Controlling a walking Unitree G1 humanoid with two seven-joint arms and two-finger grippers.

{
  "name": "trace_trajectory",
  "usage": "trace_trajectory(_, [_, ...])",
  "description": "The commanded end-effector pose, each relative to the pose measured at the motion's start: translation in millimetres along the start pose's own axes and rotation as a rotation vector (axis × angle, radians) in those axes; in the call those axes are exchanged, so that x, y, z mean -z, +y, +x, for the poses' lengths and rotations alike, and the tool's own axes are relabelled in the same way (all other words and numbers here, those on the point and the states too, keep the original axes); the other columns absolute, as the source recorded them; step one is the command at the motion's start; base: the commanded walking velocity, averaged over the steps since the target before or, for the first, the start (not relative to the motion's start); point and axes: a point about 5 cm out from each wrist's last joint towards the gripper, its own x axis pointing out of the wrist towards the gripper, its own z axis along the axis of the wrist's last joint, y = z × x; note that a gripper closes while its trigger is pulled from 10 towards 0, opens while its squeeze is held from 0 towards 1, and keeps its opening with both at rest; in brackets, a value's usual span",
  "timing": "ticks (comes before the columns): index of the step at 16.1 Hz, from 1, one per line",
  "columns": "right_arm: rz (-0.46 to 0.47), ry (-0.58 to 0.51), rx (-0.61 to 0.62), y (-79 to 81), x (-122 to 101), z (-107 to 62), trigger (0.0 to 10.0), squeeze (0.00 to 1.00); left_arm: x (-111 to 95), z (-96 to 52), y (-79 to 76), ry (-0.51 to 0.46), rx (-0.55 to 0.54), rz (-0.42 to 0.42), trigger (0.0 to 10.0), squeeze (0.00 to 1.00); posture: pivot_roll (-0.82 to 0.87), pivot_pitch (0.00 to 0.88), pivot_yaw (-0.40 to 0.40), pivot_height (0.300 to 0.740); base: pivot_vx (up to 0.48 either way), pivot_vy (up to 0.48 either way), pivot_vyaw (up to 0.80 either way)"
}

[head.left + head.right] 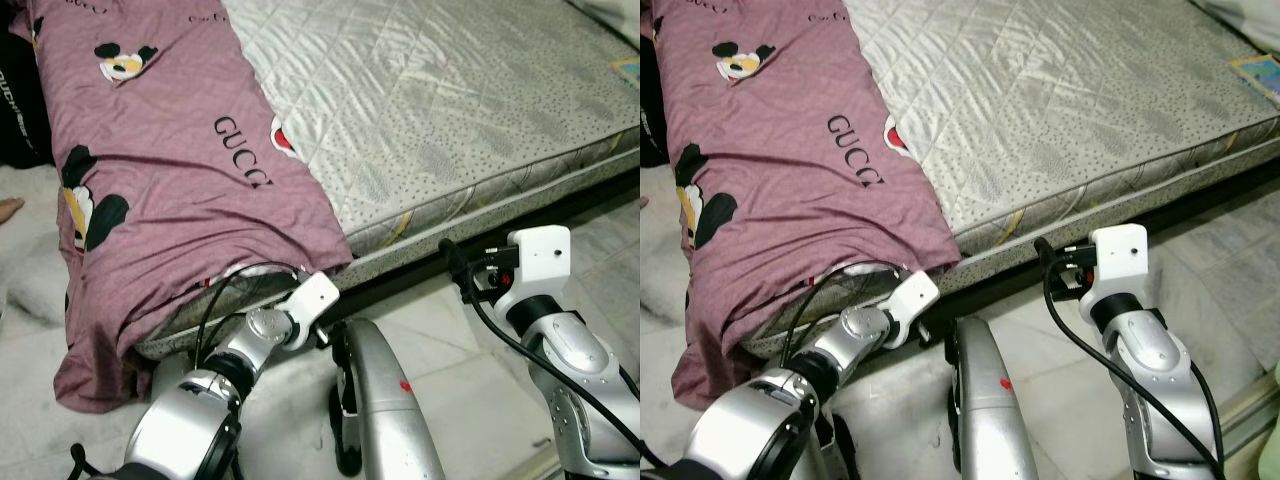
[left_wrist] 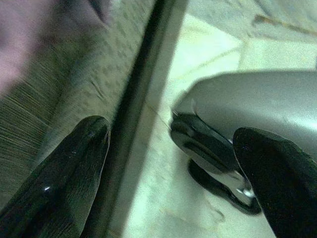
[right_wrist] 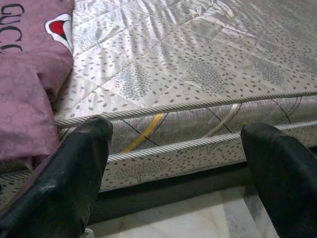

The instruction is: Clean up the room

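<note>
In the left eye view, a quilted grey mattress (image 1: 450, 110) is lying low on a dark frame over a pale tiled floor (image 1: 440, 370), and a mauve sheet (image 1: 170, 170) printed with cartoon mice and large letters is covering its left part and hanging over the near edge down to the floor. The left arm is reaching toward that hanging edge, with its white wrist block just under the cloth, and the robot's own silver leg (image 1: 385, 400) is standing between the 2 arms. At the far left edge a bare foot (image 1: 8, 208) of a person is showing on a pale tiled floor. In the right eye view, the right arm is being held up in front of the mattress side, its white wrist block near the dark frame (image 1: 1200, 205), and a coloured item (image 1: 1260, 72) is lying at the far right corner of the mattress. In the left wrist view, the left gripper (image 2: 173, 168) is hanging with its 2 fingers spread wide, holding nothing; one finger is close beside the mattress side and dark frame, the other in front of the silver leg. In the right wrist view, the right gripper (image 3: 176, 173) is also spread wide and is holding nothing, facing the piped mattress edge, with the sheet bunched at one side.
</note>
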Motion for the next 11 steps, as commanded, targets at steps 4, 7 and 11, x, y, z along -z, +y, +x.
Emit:
trace_trajectory(4, [-0.005,-0.010,0.028,-2.7,1,0.0,10.0,0.00,-75,-16.2,45.7,-0.328,-0.167,0.071,10.0,0.00,-0.31,0.154,-0.042,0.531,0.000,0.000,0.00])
trace_trajectory(7, [-0.007,-0.012,0.032,-0.2,2,-1.0,10.0,0.00,-112,-29.0,52.9,-0.467,-0.135,0.175,10.0,0.00,-0.31,0.158,-0.043,0.531,0.000,0.000,0.00])
trace_trajectory(11, [-0.008,-0.013,0.035,1.1,3,-0.5,10.0,0.00,-111,-24.9,36.5,-0.473,-0.048,0.183,10.0,0.00,-0.31,0.163,-0.040,0.531,0.000,0.000,0.00])
